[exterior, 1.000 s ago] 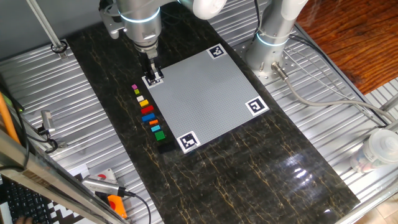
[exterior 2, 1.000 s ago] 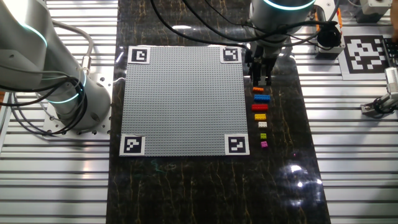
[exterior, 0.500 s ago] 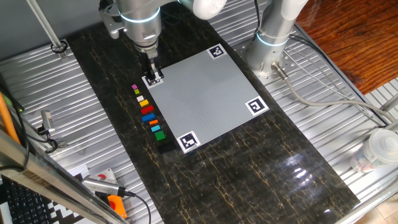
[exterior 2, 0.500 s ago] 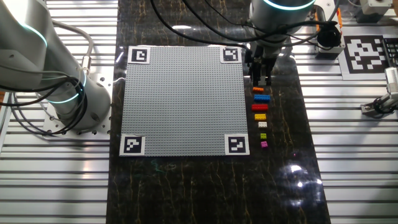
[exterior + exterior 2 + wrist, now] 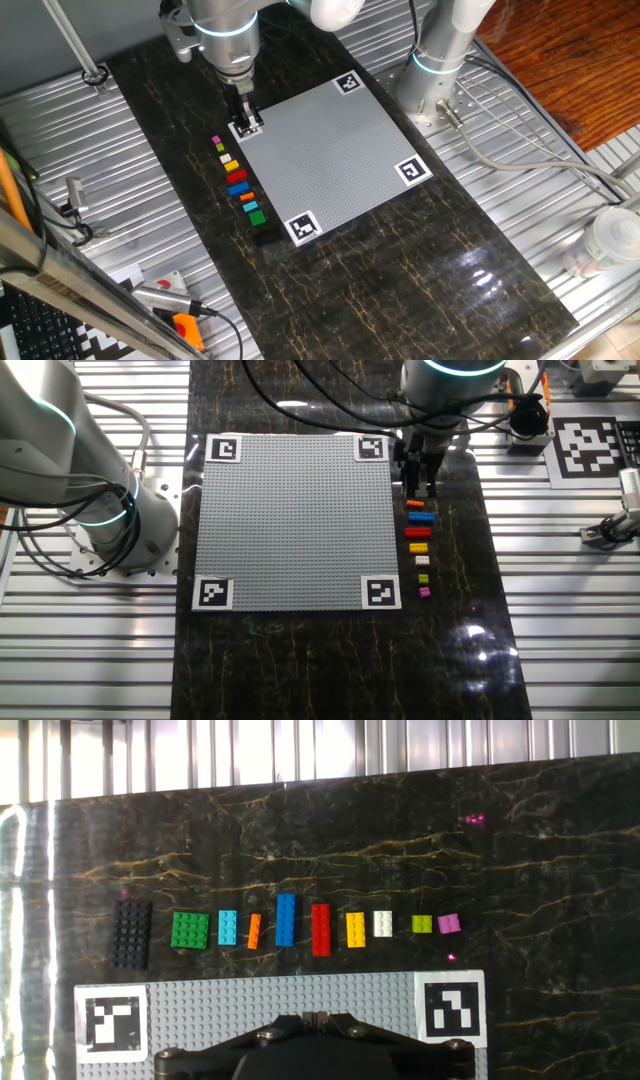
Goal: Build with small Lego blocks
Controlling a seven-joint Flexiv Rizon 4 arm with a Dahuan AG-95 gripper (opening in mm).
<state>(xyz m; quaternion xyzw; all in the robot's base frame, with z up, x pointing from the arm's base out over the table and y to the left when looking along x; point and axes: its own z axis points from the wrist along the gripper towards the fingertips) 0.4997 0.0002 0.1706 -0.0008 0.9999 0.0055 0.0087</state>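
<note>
The small Lego blocks lie in a row on the dark mat beside the grey studded plate. In the hand view they run black, green, light blue, orange, blue, red, yellow, white, olive, pink. The row runs from pink to black. My gripper hangs well above the plate's edge next to the row, shut and empty. In the other fixed view it hides the row's far end.
The plate has black-and-white tags at its corners. A second robot arm's base stands beside the plate. Ribbed metal table surface lies on both sides of the dark mat. An orange-handled tool lies at the front left.
</note>
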